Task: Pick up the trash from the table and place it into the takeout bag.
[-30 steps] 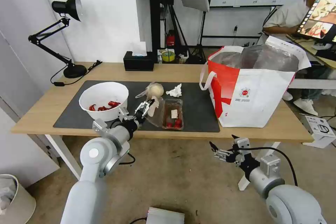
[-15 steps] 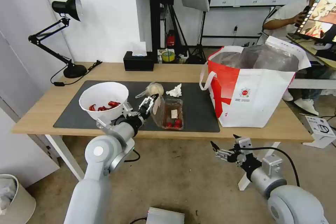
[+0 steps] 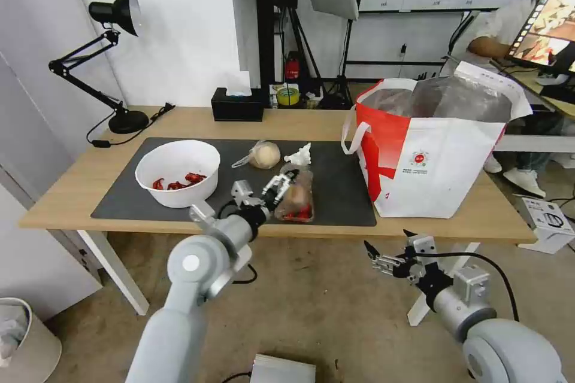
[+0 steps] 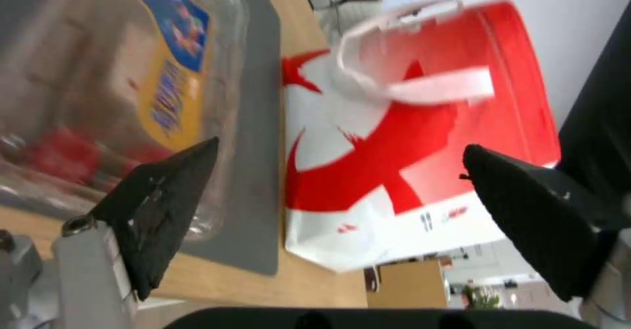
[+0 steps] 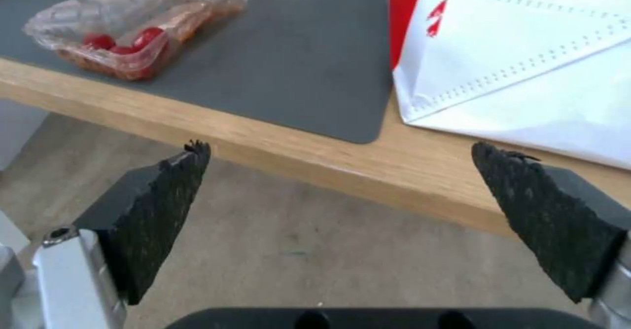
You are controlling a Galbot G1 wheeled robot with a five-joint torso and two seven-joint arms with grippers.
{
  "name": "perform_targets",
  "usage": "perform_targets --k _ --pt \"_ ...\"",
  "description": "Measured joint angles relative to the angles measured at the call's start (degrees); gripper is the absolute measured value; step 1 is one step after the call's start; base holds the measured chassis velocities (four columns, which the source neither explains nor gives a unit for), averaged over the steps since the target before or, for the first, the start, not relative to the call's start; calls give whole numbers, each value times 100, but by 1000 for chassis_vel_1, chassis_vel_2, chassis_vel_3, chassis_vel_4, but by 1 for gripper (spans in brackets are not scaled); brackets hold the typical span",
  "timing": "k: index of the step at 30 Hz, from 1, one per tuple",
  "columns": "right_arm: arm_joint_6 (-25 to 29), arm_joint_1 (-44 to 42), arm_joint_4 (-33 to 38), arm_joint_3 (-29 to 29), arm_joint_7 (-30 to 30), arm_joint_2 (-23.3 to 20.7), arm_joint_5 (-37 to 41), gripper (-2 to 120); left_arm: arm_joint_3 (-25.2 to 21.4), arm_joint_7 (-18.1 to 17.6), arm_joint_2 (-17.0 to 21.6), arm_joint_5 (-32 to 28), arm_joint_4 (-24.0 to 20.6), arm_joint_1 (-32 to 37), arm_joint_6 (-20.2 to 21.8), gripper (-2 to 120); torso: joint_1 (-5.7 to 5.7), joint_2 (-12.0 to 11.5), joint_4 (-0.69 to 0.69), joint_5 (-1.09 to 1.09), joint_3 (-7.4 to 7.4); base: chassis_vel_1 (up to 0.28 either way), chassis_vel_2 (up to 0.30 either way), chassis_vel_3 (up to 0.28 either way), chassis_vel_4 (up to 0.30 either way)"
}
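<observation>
The left gripper [image 3: 281, 182], fingers spread wide, is reaching beside the clamshell tray [image 3: 296, 196] on the surface's mat [image 3: 341, 191], having shifted right from the bowl [image 3: 177, 172]; the right gripper [image 3: 383, 256] is hanging open below

Free room: bare grey mat [image 3: 341, 182] between the plastic tray [image 3: 297, 196] and the takeout bag [image 3: 431, 155]; bag mouth open upward. Obstacles: bowl [image 3: 177, 172] on the mat's left half, wrapped ball [image 3: 264, 155] and tissue [image 3: 299, 155] toward its back; black tissue box [image 3: 237, 105] and desk lamp [image 3: 114, 60] at the far edge.

Head high; left wrist near clamshell tray [image 5: 131, 25]
</observation>
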Motion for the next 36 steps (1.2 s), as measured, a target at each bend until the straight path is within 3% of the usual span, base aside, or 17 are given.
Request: perform_targets --k 12,15,16,19,20,22,23,26,27,29,36 --pt "48 -180 108 146 -19 36 32 100 134 171 116 320 54 -141 1 100 0 0 0 0 0 0 0 0 0" --pt "54 -223 141 153 -20 61 30 100 335 651 363 1314 180 -263 -4 100 0 0 0 -1 0 0 0 0 0" --pt "54 -223 141 153 -20 61 30 100 335 651 363 1314 180 -263 -4 100 0 0 0 -1 0 0 0 0 0" --pt "57 -262 164 153 -21 82 16 100 587 1262 595 2471 312 -435 -5 99 0 0 0 -1 0 0 0 0 0" --pt "57 -262 164 153 -21 82 16 100 587 1262 595 2471 312 -435 -5 99 0 0 0 -1 0 0 0 0 0" --pt "58 -279 180 153 -21 92 11 100 722 1798 771 3235 417 -555 -27 93 0 0 0 -1 0 0 0 0 0" --pt "58 -279 180 153 -21 92 11 100 722 1798 771 3235 417 -555 -27 93 0 0 0 -1 0 0 0 0 0" --pt "63 -313 184 150 -22 104 -5 100 919 2991 1115 4579 693 -723 -328 77 0 0 0 -1 0 0 0 0 0" --pt "63 -313 184 150 -22 104 -5 100 919 2991 1115 4579 693 -723 -328 77 0 0 0 -1 0 0 0 0 0" --pt "66 -317 177 132 -22 125 -16 100 1017 3361 1274 5060 871 -821 -503 66 0 0 0 -1 0 0 0 0 0" --pt "66 -305 165 105 -21 151 -29 100 1129 3852 1492 5661 1158 -1058 -756 44 0 0 0 -1 0 0 0 0 0"
